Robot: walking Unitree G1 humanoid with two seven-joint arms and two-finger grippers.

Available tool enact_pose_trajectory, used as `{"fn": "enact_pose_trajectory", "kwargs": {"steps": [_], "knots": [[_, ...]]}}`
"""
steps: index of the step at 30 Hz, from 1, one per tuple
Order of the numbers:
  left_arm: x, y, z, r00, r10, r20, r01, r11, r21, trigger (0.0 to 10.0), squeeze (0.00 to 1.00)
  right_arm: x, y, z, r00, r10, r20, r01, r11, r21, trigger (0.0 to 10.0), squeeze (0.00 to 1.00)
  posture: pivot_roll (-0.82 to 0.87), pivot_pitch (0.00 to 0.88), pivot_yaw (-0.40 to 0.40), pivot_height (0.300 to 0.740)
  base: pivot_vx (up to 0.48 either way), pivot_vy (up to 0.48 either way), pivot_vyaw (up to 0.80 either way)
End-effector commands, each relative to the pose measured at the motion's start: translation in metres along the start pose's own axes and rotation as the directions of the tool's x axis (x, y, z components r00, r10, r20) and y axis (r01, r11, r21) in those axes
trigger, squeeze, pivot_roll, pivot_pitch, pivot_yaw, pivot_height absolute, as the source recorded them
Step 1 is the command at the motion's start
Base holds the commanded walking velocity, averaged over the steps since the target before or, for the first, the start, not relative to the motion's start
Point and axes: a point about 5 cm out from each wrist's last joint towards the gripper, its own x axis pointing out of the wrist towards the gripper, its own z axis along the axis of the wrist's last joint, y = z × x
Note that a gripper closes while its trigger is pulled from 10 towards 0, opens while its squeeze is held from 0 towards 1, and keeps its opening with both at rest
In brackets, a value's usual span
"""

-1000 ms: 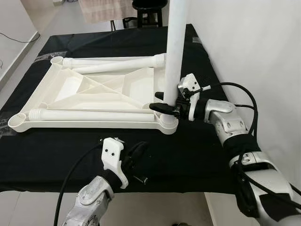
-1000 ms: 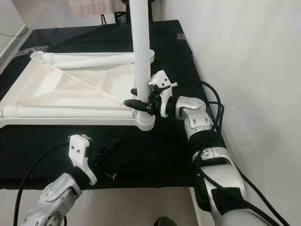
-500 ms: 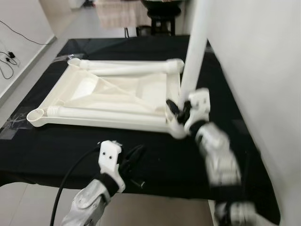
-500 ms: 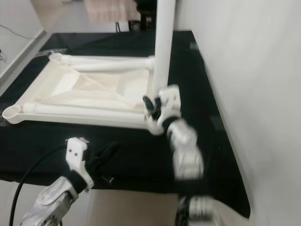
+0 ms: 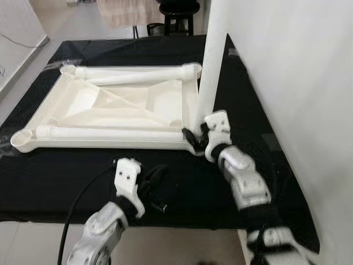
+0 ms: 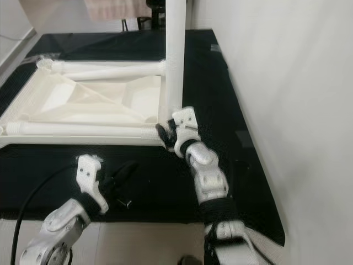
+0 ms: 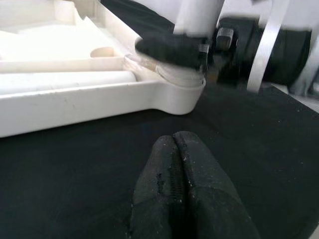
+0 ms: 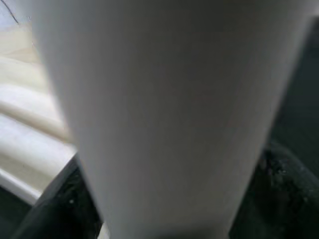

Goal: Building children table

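Upturned white tabletop [image 5: 110, 110] lay on the black worktop [image 5: 66, 176], three loose legs [image 5: 132, 73] lying along its long sides. Upright leg [image 5: 212, 61] stood in the near-right corner socket [image 7: 182, 87], long axis vertical. Right gripper [image 5: 194, 134] clamped round that leg's base, fingers on either side of it. Left gripper [image 5: 156, 178] rested on the cloth with fingers pressed together, the socket at its 1 o'clock. Right arm was clearly nearer. No brand, label or writing legible anywhere.
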Motion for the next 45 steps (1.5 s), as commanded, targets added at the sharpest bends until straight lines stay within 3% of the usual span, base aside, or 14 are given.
{"fn": "enact_pose_trajectory", "kwargs": {"steps": [1,12,13,15,27,28,30,31,35,38,42,43,44,45], "knots": [[-0.001,0.003,-0.005,1.000,0.014,-0.020,-0.014,1.000,-0.011,10.0,0.00,0.002,0.001,0.017,0.985,0.157,0.069,-0.157,0.988,-0.001,10.0,0.00,0.07,0.148,0.005,0.740,0.000,0.000,0.00],[0.000,-0.001,-0.006,1.000,0.012,-0.015,-0.012,1.000,-0.016,10.0,0.00,0.005,-0.017,0.027,0.811,0.586,0.012,-0.585,0.810,-0.039,10.0,0.00,0.08,0.150,-0.006,0.740,0.000,0.000,0.00],[0.000,-0.001,-0.006,1.000,0.012,-0.014,-0.012,1.000,-0.018,10.0,0.00,0.007,-0.019,0.027,0.806,0.592,0.007,-0.591,0.806,-0.024,0.5,0.00,0.08,0.153,-0.005,0.740,0.000,0.000,0.00],[0.000,-0.003,-0.006,1.000,0.011,-0.013,-0.011,1.000,-0.020,10.0,0.00,0.009,-0.023,0.027,0.808,0.589,0.003,-0.589,0.808,-0.008,0.0,0.00,0.08,0.153,-0.005,0.740,0.000,0.000,0.00],[0.001,-0.007,-0.006,1.000,0.007,-0.009,-0.007,1.000,-0.028,10.0,0.00,0.010,-0.035,0.019,0.847,0.532,0.014,-0.532,0.846,0.043,0.0,0.00,0.07,0.162,-0.015,0.740,0.000,0.000,0.00],[0.001,-0.007,-0.006,1.000,0.011,-0.004,-0.011,1.000,-0.030,10.0,0.00,0.005,-0.039,-0.005,0.924,0.379,-0.047,-0.376,0.925,0.063,0.0,0.00,0.07,0.163,-0.021,0.740,0.000,0.000,0.00],[0.000,-0.007,-0.006,1.000,0.013,-0.003,-0.013,0.999,-0.030,10.0,0.00,0.003,-0.040,-0.015,0.950,0.302,-0.083,-0.298,0.953,0.058,0.0,0.00,0.07,0.163,-0.021,0.740,0.000,0.000,0.00],[0.000,-0.006,-0.006,1.000,0.015,-0.002,-0.015,0.999,-0.029,10.0,0.00,0.000,-0.045,-0.032,0.985,0.045,-0.166,-0.040,0.999,0.031,0.0,0.00,0.07,0.162,-0.017,0.740,0.000,0.000,0.00],[0.000,-0.002,-0.005,1.000,0.018,-0.001,-0.018,0.999,-0.026,10.0,0.00,-0.043,0.020,-0.064,0.951,-0.187,-0.247,0.227,0.963,0.144,0.0,0.00,0.05,0.162,0.002,0.740,0.000,0.000,0.00],[0.001,0.001,-0.005,1.000,0.017,-0.004,-0.017,1.000,-0.027,10.0,0.00,-0.038,0.031,-0.047,0.981,-0.117,-0.158,0.116,0.993,-0.016,0.0,0.00,0.02,0.152,0.020,0.740,0.000,0.000,0.00],[0.005,-0.001,-0.005,1.000,0.010,-0.001,-0.010,1.000,-0.029,10.0,0.00,-0.027,0.014,-0.055,0.970,-0.136,-0.202,0.147,0.988,0.040,0.0,0.00,0.05,0.144,-0.010,0.740,0.000,0.000,0.00],[0.004,-0.001,-0.005,1.000,0.018,0.004,-0.018,1.000,-0.026,10.0,0.00,-0.025,0.013,-0.054,0.968,-0.146,-0.206,0.156,0.987,0.035,3.3,0.00,0.03,0.150,0.008,0.740,0.000,0.000,0.00],[0.004,0.000,-0.004,1.000,0.025,0.007,-0.025,0.999,-0.023,10.0,0.00,-0.024,0.013,-0.053,0.968,-0.149,-0.203,0.157,0.987,0.021,3.3,0.00,0.03,0.151,0.010,0.740,0.000,0.000,0.00],[0.004,0.000,-0.004,0.999,0.032,0.010,-0.032,0.999,-0.023,10.0,0.00,-0.023,0.014,-0.053,0.971,-0.130,-0.199,0.137,0.990,0.023,10.0,0.00,0.03,0.150,0.006,0.740,0.000,0.000,0.00]]}}
